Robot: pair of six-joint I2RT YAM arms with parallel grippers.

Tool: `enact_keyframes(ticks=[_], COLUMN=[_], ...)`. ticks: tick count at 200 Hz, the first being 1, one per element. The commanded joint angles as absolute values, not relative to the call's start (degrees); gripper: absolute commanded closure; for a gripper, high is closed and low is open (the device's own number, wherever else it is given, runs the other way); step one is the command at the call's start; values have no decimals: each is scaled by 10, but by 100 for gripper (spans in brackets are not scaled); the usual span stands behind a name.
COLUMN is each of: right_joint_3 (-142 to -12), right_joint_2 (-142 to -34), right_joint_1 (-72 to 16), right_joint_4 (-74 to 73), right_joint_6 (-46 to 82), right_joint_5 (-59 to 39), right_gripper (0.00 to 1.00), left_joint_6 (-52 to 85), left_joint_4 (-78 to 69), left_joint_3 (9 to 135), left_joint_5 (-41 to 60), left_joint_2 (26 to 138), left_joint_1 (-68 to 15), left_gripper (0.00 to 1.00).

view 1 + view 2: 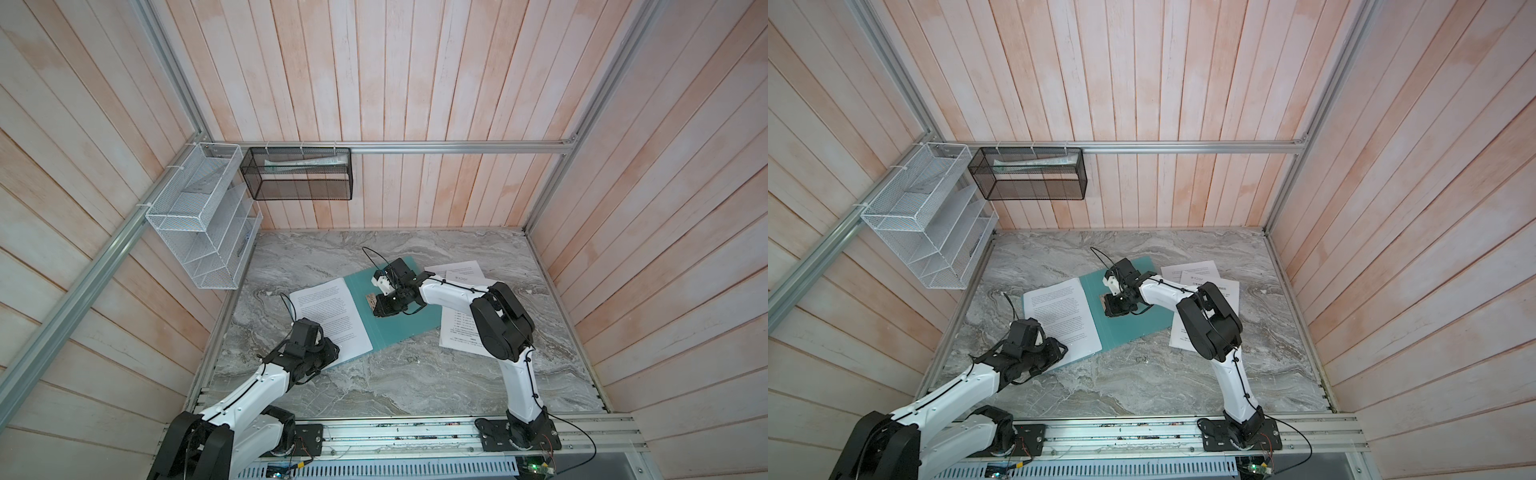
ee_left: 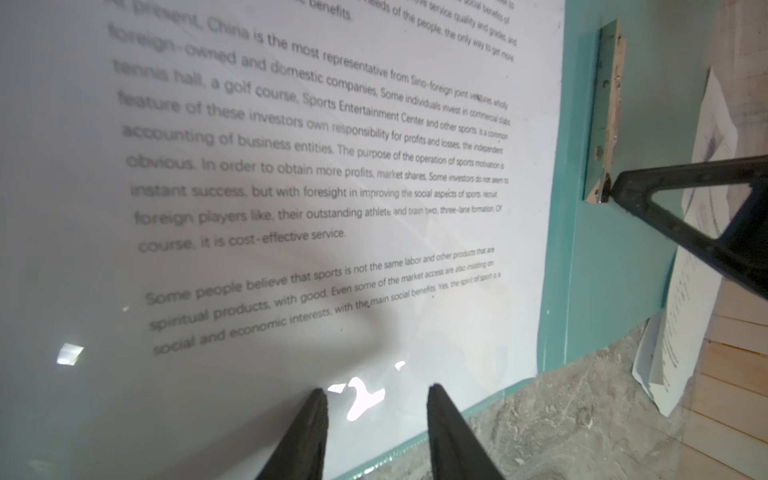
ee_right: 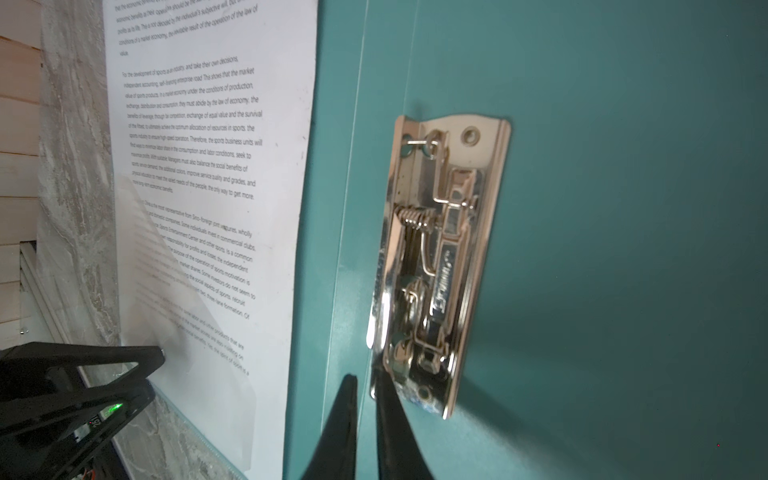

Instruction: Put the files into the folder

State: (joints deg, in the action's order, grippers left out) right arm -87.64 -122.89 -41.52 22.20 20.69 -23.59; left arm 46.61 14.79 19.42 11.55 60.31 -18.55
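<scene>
My right claw [image 3: 365, 375] is all but closed, with only a sliver between its tips. It sits at one end of the metal clip [image 3: 440, 266] on the bare right-hand leaf of the open teal folder [image 1: 409, 327]. One tip touches the clip's end, though I cannot tell whether it pinches the raised edge or merely presses against it. What the next move turns on, as I judge it, is that the clip's long axis runs away from my tips, parallel with the folder's spine. I meet it end-on, so any lift or push must travel along that line, not across it. My left claw [image 2: 376, 388] is partly open with nothing between its tips, low over the near margin of the printed sheet [image 1: 328, 316] on the folder's left leaf; whether it touches the paper I cannot say. The other files [image 1: 457, 332] lie on the marble table [image 1: 374, 386] just beside the folder's right edge, partly under my right arm in both top views. They are near my right claw and well apart from my left, with the whole folder between, so I reckon the right arm should fetch them.
</scene>
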Motion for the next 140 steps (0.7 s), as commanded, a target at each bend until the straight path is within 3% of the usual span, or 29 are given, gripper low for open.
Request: enact_keyframes(ticks=[1, 140], right_joint_3=[-870, -829], right_joint_2=[-1231, -1208], right_joint_1=[-407, -396], right_joint_4=[237, 186], right_joint_6=[196, 227], right_joint_5=[-221, -283], right_gripper=[87, 87], left_joint_6=[474, 475], left_joint_4=[179, 165], left_joint_3=[166, 161], left_joint_5=[118, 127], left_joint_2=[619, 628], left_joint_1=[-187, -187], left_gripper=[58, 58])
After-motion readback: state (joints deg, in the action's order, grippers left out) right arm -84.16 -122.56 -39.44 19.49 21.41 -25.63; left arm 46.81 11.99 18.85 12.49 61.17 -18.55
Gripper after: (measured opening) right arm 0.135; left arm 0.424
